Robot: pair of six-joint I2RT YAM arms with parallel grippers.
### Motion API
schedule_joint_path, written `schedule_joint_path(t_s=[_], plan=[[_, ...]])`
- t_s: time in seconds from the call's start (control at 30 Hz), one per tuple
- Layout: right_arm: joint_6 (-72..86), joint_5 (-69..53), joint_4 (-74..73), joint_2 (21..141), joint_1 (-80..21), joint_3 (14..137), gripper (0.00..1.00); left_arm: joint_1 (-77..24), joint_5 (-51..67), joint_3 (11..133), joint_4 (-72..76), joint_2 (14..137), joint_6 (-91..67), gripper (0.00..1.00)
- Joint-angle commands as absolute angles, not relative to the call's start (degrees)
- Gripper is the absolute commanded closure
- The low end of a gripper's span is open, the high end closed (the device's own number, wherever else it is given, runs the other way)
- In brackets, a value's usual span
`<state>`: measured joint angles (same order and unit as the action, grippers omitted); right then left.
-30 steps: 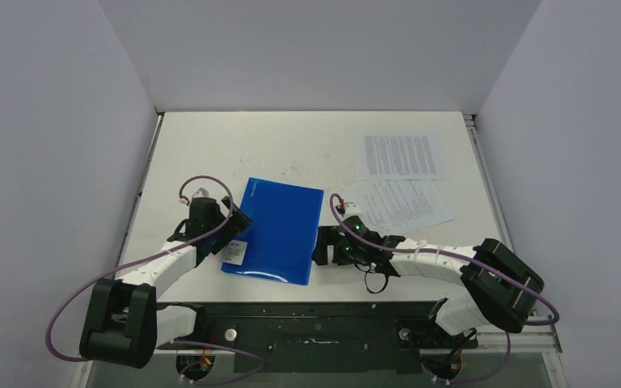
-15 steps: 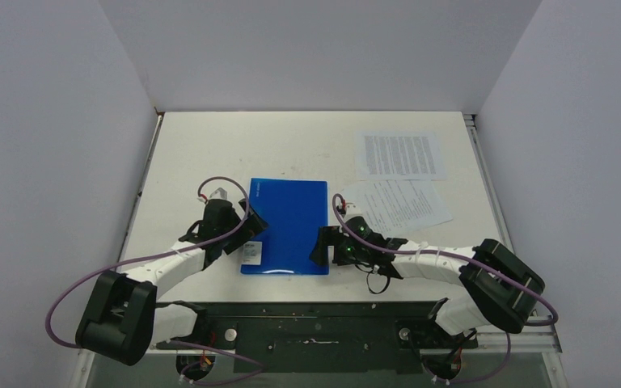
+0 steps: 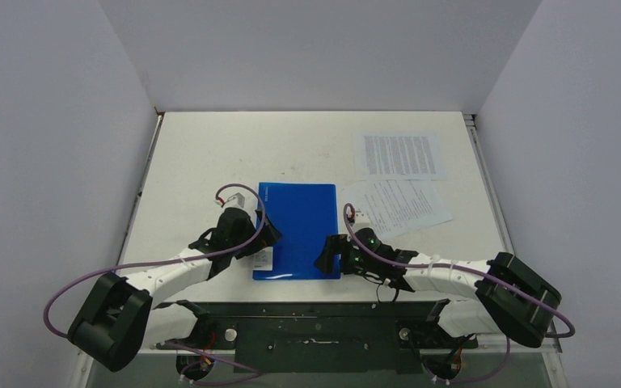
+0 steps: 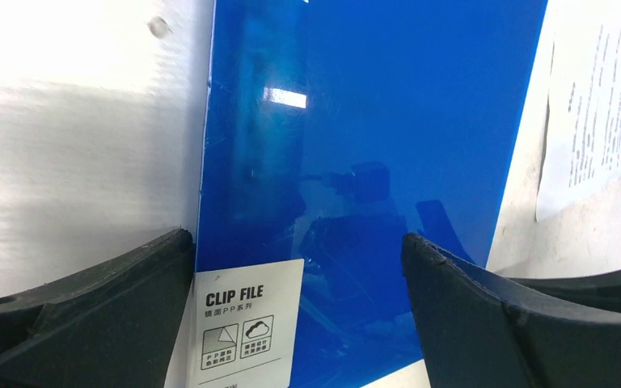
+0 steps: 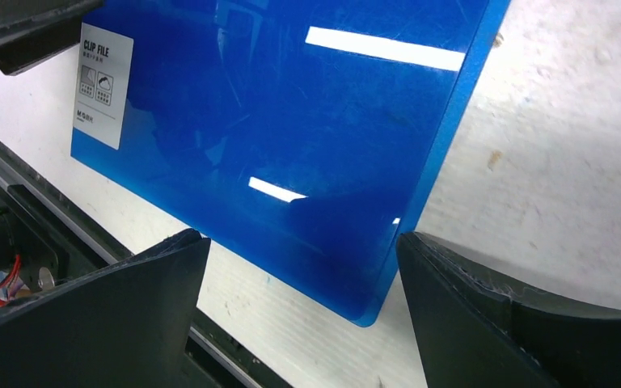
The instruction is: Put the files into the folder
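Both wide — left claw [image 3: 264, 244], right claw [image 3: 329, 255]; folder [image 3: 303, 220] between

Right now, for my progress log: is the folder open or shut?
Shut: the folder lies flat, labelled cover up; both paper sheets lie outside it.

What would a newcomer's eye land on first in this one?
The bright blue folder lies closed near the table's near edge, the open left end effector at its left side by the white label, the open right end effector at its near right corner. Both files lie outside it, far right: the farther sheet square, the nearer sheet tilted.
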<state>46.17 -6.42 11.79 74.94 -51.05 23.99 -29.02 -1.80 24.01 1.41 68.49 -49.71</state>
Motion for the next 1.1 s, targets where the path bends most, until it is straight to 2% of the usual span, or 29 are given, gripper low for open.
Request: schedule_joint_path(t_s=[0.0, 0.3, 0.73, 0.9, 1.07], plan=[[49.27, -6.27, 5.38, 71.59, -52.38, 20.6, 0.1, -35.21, 3.14, 22.31, 2.3, 66.68, -55.03, 0.03], [50.32, -2.11, -5.42, 63.15, -52.64, 19.21, 0.1, -43.97, -1.22, 22.67, 1.09, 66.18, -58.92, 0.03], [48.21, 4.73, -19.07, 55.47, -52.75, 26.0, 0.1, -43.98, -10.94, 27.54, -14.55, 61.79, -53.6, 0.03], [46.84, 6.34, -21.95, 55.74, -52.76, 30.17, 0.1, -41.78, -8.88, 27.16, -15.97, 60.4, -53.43, 0.0], [46.34, 7.26, -23.33, 56.21, -52.68, 32.9, 0.1, -39.34, -2.91, 24.29, -14.63, 59.94, -54.98, 0.14]])
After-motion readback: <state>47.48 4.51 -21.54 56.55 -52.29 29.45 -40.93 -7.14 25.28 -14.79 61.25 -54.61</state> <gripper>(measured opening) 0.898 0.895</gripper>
